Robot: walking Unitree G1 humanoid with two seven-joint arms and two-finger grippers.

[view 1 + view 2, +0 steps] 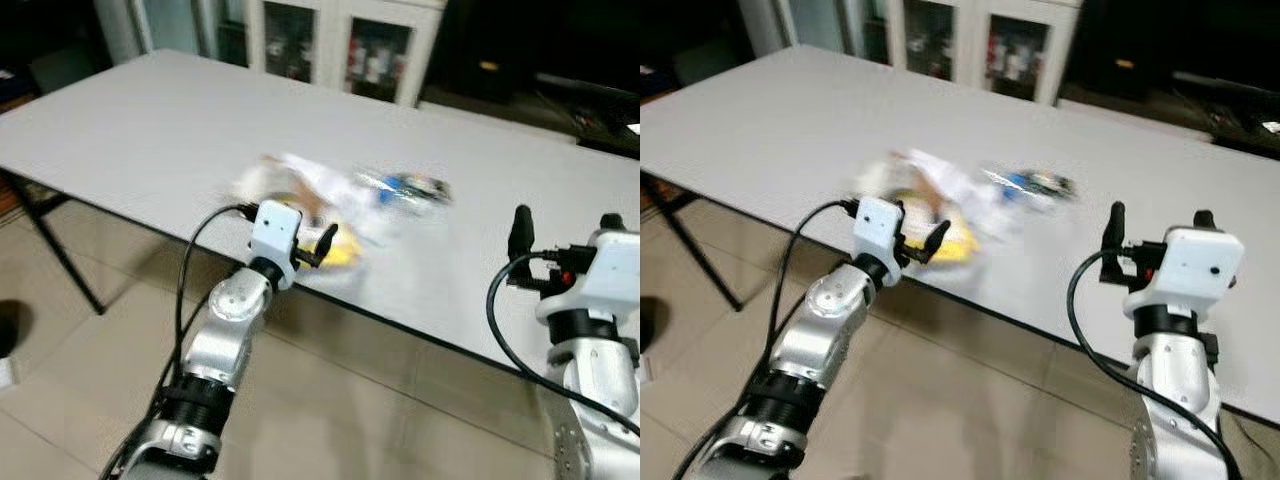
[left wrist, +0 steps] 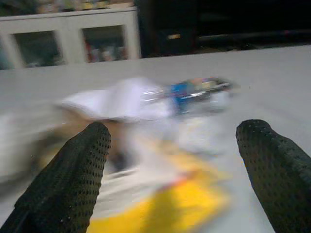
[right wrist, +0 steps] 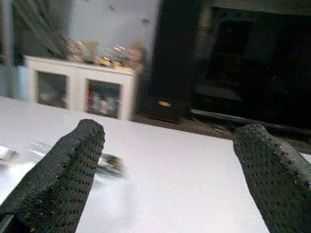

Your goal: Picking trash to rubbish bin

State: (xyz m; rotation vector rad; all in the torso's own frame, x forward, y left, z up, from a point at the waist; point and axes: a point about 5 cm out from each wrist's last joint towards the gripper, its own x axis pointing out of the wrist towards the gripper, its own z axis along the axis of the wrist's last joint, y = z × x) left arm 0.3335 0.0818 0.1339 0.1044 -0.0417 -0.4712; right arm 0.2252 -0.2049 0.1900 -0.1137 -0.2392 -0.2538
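Note:
A blurred pile of trash lies near the front edge of the white table (image 1: 150, 130). It holds crumpled white paper (image 1: 310, 185), a yellow wrapper (image 1: 345, 255) and a blue and clear wrapper (image 1: 405, 188). My left gripper (image 1: 322, 248) is open at the table's edge, its fingers some way above the yellow wrapper (image 2: 180, 204), with nothing clamped between them. My right gripper (image 1: 565, 225) is open and points upward over the table's front right part, well apart from the trash. The right wrist view has the blue wrapper (image 3: 112, 164) beyond its fingers.
A white glass-door cabinet (image 1: 340, 45) stands behind the table, with dark furniture to its right. A black table leg (image 1: 60, 250) slants down at the left over a beige tiled floor (image 1: 330, 400). A dark object (image 1: 8, 325) sits at the left edge.

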